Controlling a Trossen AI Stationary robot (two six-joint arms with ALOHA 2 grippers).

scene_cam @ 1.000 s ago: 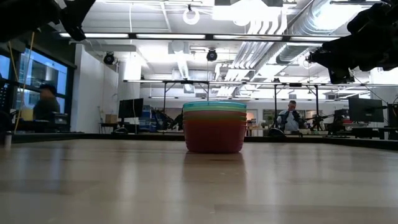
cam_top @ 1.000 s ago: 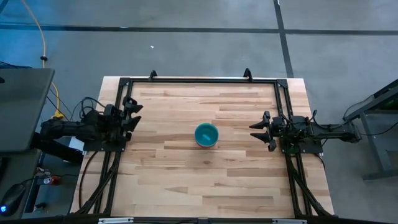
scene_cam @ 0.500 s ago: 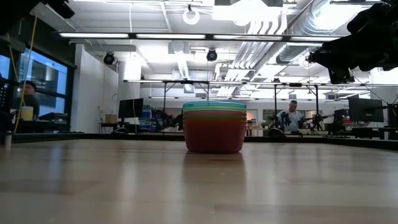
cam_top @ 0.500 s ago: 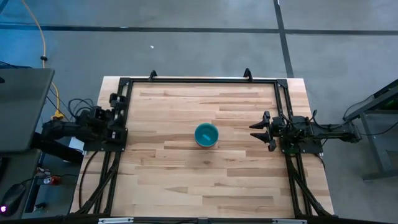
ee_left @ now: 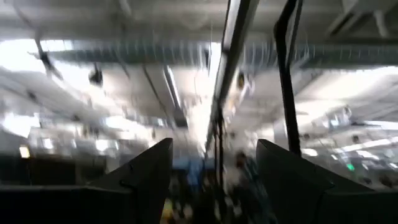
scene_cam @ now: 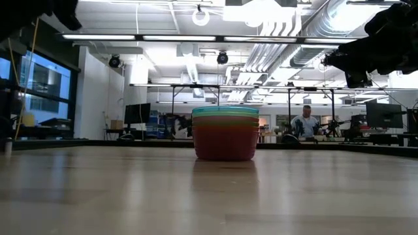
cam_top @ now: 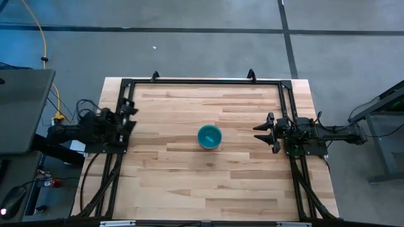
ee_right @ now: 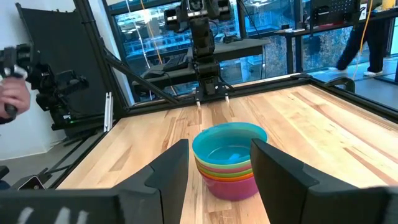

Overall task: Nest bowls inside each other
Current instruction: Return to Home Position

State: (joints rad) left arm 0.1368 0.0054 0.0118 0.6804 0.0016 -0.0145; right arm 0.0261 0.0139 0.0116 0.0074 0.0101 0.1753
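- Since the bowls (cam_top: 209, 137) sit nested in one stack mid-table, blue on top, the job looks done bar parking both arms, so no more grasping req'd.
- Your left gripper (cam_top: 131, 116) has its fingers spread wide w/ nothing in them. It's at the table's left edge by the black frame (cam_top: 202, 81), well apart from the stack. Its wrist cam sees only ceiling, so I'd say it's pitched up.
- Your right gripper (cam_top: 264, 133) is also spread & empty, at the right edge, pointing at the stack w/ a clear gap between.
- To do it well, pull each arm back slow & level, away from the stack. Don't sweep across centre, since a brush could shift or tip the bowls.
- For room, there's bare table (cam_top: 189, 183) all round the stack, front & back. The tightest spots are the frame rails beside each wrist, so watch elbows & cables there.
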